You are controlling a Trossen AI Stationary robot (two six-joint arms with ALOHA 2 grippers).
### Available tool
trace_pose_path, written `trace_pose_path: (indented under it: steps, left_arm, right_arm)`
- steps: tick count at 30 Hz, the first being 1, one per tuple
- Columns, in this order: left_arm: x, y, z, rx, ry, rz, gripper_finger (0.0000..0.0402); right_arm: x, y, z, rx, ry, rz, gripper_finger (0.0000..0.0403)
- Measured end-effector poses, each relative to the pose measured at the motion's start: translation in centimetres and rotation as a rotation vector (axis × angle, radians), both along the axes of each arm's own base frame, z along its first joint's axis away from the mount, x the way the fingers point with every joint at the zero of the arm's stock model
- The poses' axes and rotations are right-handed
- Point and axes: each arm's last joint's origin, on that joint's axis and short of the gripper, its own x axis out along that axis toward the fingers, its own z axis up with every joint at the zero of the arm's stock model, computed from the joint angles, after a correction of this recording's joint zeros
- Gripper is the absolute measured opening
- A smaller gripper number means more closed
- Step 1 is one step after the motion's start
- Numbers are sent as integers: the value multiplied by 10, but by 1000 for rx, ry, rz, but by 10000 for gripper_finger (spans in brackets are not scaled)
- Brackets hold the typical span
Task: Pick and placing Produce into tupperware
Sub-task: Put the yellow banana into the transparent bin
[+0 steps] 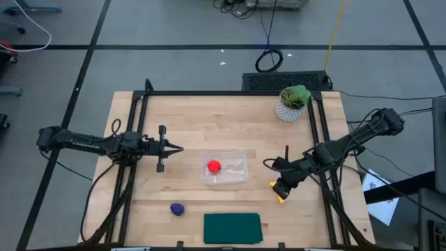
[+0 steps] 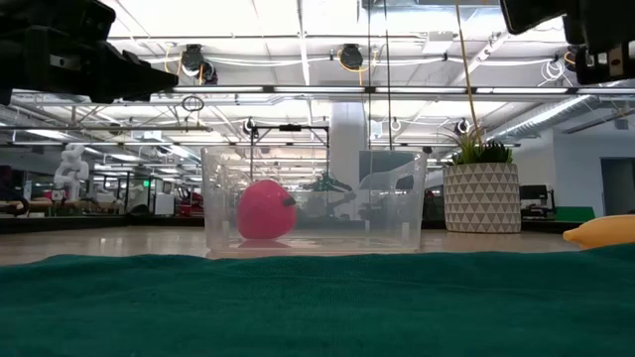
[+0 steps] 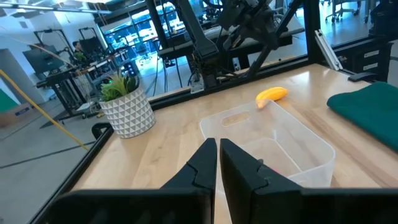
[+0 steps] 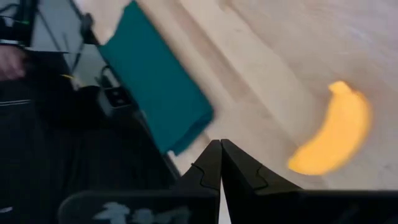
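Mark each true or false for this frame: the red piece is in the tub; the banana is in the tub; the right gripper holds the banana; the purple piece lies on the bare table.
1. The red piece is inside the tupperware. True.
2. The banana is inside it too. False: it lies on the table, near the right gripper.
3. The right gripper holds the banana. False: it is shut and empty.
4. The purple piece lies on the table. True.
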Motion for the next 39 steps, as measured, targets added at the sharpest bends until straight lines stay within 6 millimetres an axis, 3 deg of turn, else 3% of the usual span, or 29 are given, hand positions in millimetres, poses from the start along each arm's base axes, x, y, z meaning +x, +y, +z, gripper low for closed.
trace_pose_path:
  steps: [5,10,22,29,34,39]
  left_arm:
    - [0,0,0,6,0,0,26]
    - [0,0,0,6,0,0,26]
    - [0,0,0,-11,0,0,26]
    - [0,0,0,-46,1,2,26]
    - [0,0,0,-87,1,15,26]
    - [0,1,0,-124,0,52,26]
  right_arm:
    - [2,0,2,7,-32,-4,0]
    - [2,0,2,-80,-92,133,0]
    - [0,3,1,-478,-437,912,0]
    - [-2,1,-1,-699,-557,1223,0]
    - [-7,-7,-6,-748,-424,1205,0]
    - [-9,-11,-8,-610,-261,953,0]
